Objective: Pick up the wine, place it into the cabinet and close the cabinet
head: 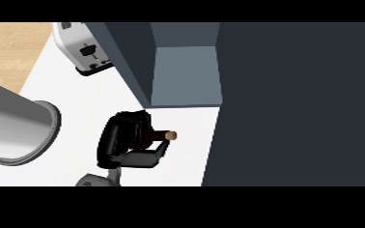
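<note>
The left hand (125, 137) is gripping the wine (164, 135) on the worktop (85, 101); placing it in the open cabinet (185, 72) and closing it are still pending.

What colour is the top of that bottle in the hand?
The top is tan; the bottle looks dark. Head view.

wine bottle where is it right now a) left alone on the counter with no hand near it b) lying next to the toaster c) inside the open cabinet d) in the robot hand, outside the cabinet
d: the robot hand is curled round the wine bottle, whose neck sticks out to the view's right. Both show below the open cabinet in the view, not inside it.
</note>
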### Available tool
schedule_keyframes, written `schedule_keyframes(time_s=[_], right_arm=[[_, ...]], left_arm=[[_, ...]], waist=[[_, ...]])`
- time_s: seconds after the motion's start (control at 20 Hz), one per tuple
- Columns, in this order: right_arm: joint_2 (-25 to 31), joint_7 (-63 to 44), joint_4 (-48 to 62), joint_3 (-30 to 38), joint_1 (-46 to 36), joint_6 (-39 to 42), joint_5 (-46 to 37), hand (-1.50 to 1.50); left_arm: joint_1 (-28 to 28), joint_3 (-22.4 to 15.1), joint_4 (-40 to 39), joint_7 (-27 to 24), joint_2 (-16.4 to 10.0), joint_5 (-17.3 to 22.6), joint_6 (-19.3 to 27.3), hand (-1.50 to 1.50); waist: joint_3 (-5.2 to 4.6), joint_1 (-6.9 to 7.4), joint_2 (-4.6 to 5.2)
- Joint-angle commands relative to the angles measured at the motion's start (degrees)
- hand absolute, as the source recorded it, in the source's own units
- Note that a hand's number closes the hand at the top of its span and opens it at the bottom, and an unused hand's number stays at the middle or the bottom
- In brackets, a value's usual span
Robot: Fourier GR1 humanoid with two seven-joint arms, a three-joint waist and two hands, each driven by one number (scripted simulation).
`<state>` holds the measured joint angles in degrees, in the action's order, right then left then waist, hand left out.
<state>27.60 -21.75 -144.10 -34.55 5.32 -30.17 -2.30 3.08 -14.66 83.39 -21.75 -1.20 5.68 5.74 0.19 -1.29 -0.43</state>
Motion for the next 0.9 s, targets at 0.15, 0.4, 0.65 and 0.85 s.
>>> schedule_keyframes(time_s=[0.15, 0.4, 0.65, 0.85], right_arm=[[1.70, -2.72, -12.70, -0.91, 4.99, -0.03, -2.33, -1.50], [1.97, -3.17, -13.08, 0.37, 4.94, 0.05, -1.05, -1.50], [1.08, -0.49, -9.58, 0.94, 4.67, 1.00, 0.75, -1.50], [2.39, -2.33, -12.86, -0.77, 6.03, 0.57, -1.55, -1.50]], left_arm=[[8.82, -0.22, -6.67, 3.28, 1.16, -0.32, 5.23, 1.50], [13.65, 1.25, -11.93, 3.20, 1.17, -0.27, 5.72, 1.50], [20.45, -1.62, -15.77, 6.58, 1.18, 2.29, 9.68, 1.50], [24.05, -0.98, -22.46, 3.20, 1.19, 3.09, 9.96, 1.50]], waist=[[-0.23, -0.01, 0.27], [-0.24, 0.05, 0.31], [-0.21, 0.23, 0.35], [-0.25, -0.27, 0.29]])
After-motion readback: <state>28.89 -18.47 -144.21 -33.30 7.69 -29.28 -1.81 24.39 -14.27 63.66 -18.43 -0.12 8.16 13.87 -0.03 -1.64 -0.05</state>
